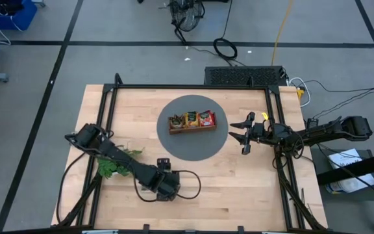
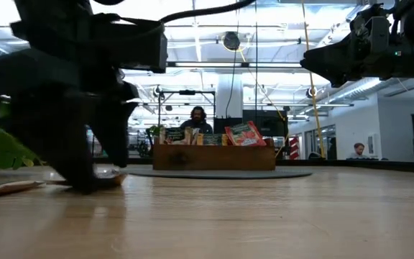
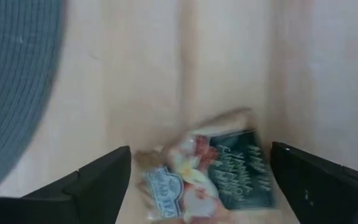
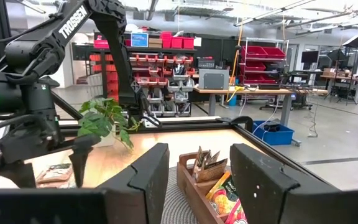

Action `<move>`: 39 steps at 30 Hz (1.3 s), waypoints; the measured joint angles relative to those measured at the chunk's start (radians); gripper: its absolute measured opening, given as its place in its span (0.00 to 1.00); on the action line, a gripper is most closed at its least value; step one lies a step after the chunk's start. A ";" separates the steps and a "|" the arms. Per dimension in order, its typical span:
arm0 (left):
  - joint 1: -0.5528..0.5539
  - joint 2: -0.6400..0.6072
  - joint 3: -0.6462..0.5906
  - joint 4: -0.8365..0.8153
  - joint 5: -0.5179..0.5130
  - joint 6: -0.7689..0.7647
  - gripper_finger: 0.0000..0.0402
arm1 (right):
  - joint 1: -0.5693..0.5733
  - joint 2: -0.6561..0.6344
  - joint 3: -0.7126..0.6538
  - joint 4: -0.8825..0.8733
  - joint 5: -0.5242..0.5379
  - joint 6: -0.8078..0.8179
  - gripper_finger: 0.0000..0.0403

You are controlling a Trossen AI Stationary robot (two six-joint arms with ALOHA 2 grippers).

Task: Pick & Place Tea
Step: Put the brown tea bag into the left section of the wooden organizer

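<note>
Item: tea sachet (image 3: 213, 177) — lay flat on the wooden table (image 3: 229, 62) between the left gripper's (image 3: 201, 177) spread fingers (image 3: 101, 180), unclamped; right gripper (image 1: 245, 133) — jaws apart, empty, beside the tray (image 1: 192, 121).

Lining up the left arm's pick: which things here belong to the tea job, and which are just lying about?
Job:
- pale sachet on the wood, between the open left gripper fingers
- sachets already in the wooden tray
- grey mat under the tray

Lying about:
- leafy sprig
- right gripper, waiting beside the mat
</note>
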 joint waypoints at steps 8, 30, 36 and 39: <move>0.006 0.002 -0.002 -0.011 -0.018 -0.096 0.80 | 0.000 0.000 0.000 0.000 0.000 0.000 0.39; 0.029 0.000 -0.004 0.005 0.054 -0.235 0.01 | 0.000 0.000 0.000 0.000 0.000 0.000 0.39; 0.032 -0.058 -0.013 -0.020 0.047 -0.076 0.01 | 0.000 0.000 0.000 0.000 0.000 0.000 0.39; 0.018 -0.116 -0.007 -0.064 0.041 0.124 0.05 | 0.000 0.000 0.000 0.000 0.000 0.000 0.39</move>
